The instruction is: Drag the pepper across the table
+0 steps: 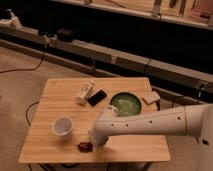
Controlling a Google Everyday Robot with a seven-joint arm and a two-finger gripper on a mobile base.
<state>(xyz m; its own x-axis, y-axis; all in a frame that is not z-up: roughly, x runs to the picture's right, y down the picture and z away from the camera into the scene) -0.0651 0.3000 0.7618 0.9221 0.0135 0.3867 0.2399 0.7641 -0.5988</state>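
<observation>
The pepper (84,146), small, dark reddish-brown and glossy, lies near the front edge of the light wooden table (55,102), just right of the white cup (62,126). My white arm reaches in from the right. My gripper (95,143) hangs at the arm's end, right beside and partly over the pepper's right end. The arm's bulky wrist hides the fingers.
A white bottle (85,91) lies on its side at the back of the table, next to a black phone (97,97). A green bowl (125,104) and a small tan packet (151,97) sit at the right. Cables run over the floor at the left.
</observation>
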